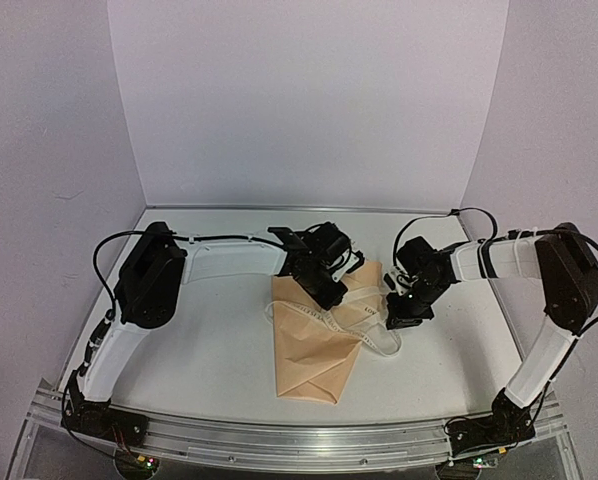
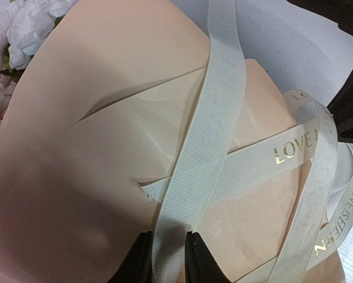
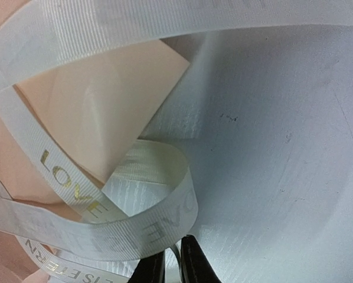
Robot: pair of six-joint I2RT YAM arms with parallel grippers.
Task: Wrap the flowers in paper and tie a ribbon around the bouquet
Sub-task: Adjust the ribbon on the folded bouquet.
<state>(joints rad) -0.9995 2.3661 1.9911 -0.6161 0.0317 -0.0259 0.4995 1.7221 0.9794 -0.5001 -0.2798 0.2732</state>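
The bouquet lies mid-table, its tan paper point(image 1: 314, 355) folded into a cone with the tip toward the near edge. Pale pink and white flowers point(image 2: 26, 23) show at the wide end in the left wrist view. The cream ribbon point(image 1: 331, 322) crosses the cone and loops off its right side. Over the cone's wide end, my left gripper point(image 1: 331, 292) is shut on a flat run of ribbon point(image 2: 215, 124), which passes between the black fingers point(image 2: 200, 265). Just right of the cone, my right gripper point(image 1: 399, 318) is shut on the edge of a curled ribbon loop point(image 3: 159, 224).
White walls stand behind and to both sides of the white table point(image 1: 209, 340). An aluminium rail point(image 1: 299, 440) with both arm bases runs along the near edge. In the left wrist view, the right arm's dark body point(image 2: 350, 100) sits close by at the right.
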